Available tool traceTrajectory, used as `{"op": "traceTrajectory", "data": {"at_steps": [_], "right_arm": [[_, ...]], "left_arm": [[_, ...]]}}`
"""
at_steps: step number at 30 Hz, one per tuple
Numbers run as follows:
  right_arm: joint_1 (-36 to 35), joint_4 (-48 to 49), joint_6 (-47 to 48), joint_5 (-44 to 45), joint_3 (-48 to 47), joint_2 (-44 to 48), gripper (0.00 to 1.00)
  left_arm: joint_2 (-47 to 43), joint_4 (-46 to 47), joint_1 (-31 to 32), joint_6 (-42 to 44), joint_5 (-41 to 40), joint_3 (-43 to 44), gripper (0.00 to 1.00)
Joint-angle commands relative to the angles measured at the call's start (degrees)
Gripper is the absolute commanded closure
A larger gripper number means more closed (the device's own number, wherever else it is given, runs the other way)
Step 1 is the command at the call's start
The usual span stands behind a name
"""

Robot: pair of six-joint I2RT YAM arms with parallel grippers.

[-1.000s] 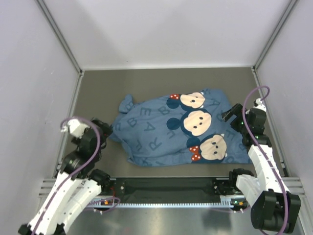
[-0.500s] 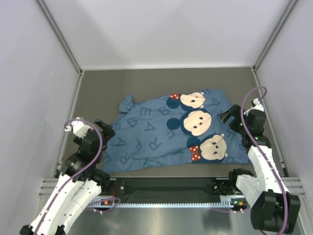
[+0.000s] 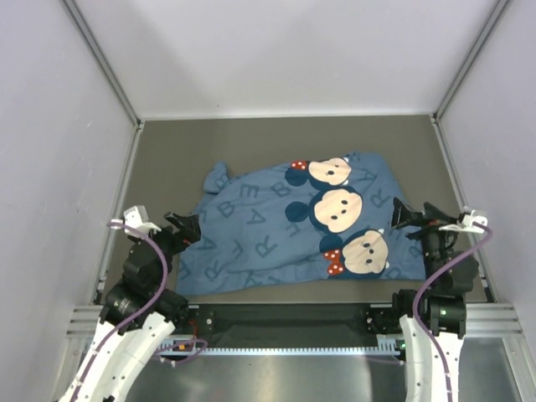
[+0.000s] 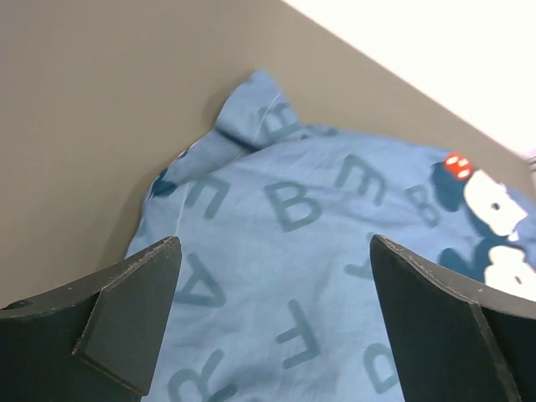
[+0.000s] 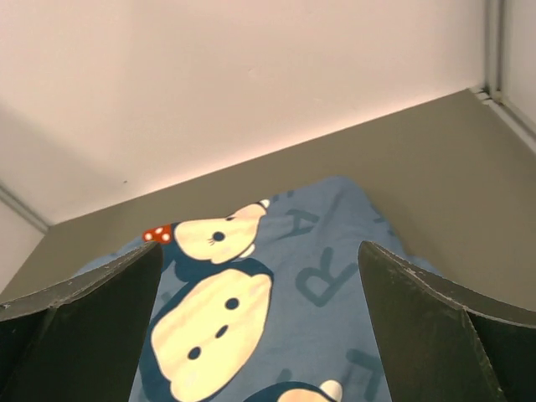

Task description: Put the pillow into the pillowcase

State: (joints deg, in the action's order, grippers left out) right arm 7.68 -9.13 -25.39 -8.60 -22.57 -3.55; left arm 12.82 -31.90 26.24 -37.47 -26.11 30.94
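Note:
The blue pillowcase (image 3: 293,226), printed with darker letters and three mouse faces with red bows, lies plump and spread out on the table. The cream-white pillow is hidden from every view. My left gripper (image 3: 184,226) is open and empty just off the case's left edge; the left wrist view shows the lettered cloth (image 4: 276,276) between its fingers. My right gripper (image 3: 404,219) is open and empty at the case's right edge; the right wrist view shows the mouse faces (image 5: 213,310) below it.
The grey table (image 3: 276,142) is walled by white panels on three sides, with metal corner posts (image 3: 109,75) at the back. A black rail (image 3: 289,318) runs along the near edge between the arm bases.
Both arms have turned their grippers, and the right one has risen. The left end of the pillowcase has settled flatter and wider.

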Motion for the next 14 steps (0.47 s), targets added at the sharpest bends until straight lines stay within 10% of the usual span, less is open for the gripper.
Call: {"op": "traceTrajectory", "data": {"at_steps": [1, 14], "right_arm": [[0.32, -4.05, 2.80, 6.21, -1.34, 1.88, 0.00], [0.32, -7.57, 2.18, 10.53, -2.66, -0.58, 0.00]], "left_arm": [[-2.97, 4.22, -0.05, 1.53, 1.24, -0.97, 0.01], [-4.03, 3.69, -0.05, 0.91, -0.17, -1.23, 0.02]]}}
